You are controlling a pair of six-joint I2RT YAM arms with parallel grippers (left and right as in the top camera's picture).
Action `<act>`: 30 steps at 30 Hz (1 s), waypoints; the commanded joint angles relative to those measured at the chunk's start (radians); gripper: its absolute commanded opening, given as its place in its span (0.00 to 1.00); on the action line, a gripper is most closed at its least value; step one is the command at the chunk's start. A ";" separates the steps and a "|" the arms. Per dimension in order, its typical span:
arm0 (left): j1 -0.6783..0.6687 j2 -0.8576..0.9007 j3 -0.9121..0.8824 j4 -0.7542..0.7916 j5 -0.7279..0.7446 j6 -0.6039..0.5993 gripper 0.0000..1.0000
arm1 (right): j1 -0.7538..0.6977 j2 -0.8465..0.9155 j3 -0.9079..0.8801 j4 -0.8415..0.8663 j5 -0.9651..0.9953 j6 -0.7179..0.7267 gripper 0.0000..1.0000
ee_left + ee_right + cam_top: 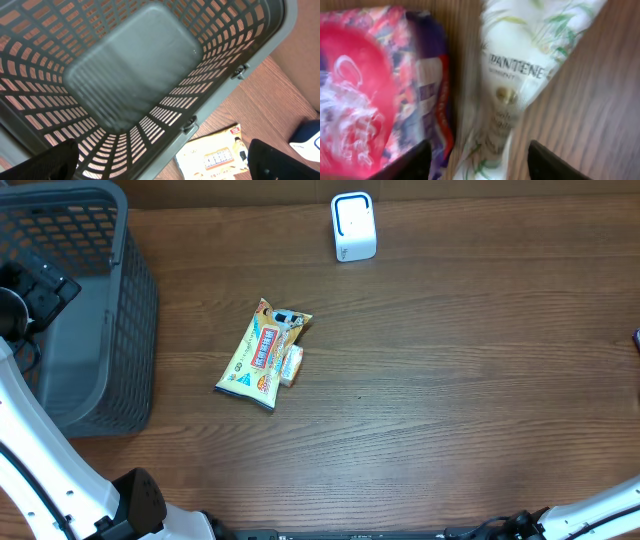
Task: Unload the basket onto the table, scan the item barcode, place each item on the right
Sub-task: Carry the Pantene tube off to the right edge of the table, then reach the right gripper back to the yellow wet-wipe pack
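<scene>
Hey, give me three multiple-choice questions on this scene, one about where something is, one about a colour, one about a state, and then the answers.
1. Where is the yellow packet?
A on the table beside the basket
B inside the basket
C under the basket

2. What colour is the basket?
A red
B gray
C white

3. How do the left fingers stand?
A shut on the packet
B shut on nothing
C wide open

Answers:
1. A, the packet lies on bare wood to the right of the basket in the overhead view.
2. B, its mesh walls are gray.
3. C, they sit at opposite lower corners of the left wrist view with nothing between them.
</scene>
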State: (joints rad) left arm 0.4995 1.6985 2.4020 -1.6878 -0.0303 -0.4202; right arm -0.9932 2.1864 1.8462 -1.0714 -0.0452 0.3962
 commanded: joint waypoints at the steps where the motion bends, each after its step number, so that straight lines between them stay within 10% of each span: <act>1: 0.004 0.001 0.003 -0.002 0.005 -0.010 1.00 | 0.005 -0.027 0.065 -0.022 -0.219 -0.011 0.76; 4: 0.004 0.001 0.003 -0.002 0.005 -0.010 1.00 | 0.009 -0.035 0.141 -0.063 -0.372 -0.011 1.00; 18: 0.004 0.001 0.003 -0.002 0.005 -0.010 1.00 | 0.246 -0.131 0.243 -0.087 -1.294 -0.139 1.00; 30: 0.004 0.001 0.003 -0.002 0.005 -0.010 1.00 | 0.866 -0.117 0.241 -0.164 -0.880 -0.262 1.00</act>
State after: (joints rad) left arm 0.4995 1.6985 2.4020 -1.6878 -0.0303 -0.4198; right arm -0.2626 2.0842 2.0682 -1.2415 -1.1000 0.1642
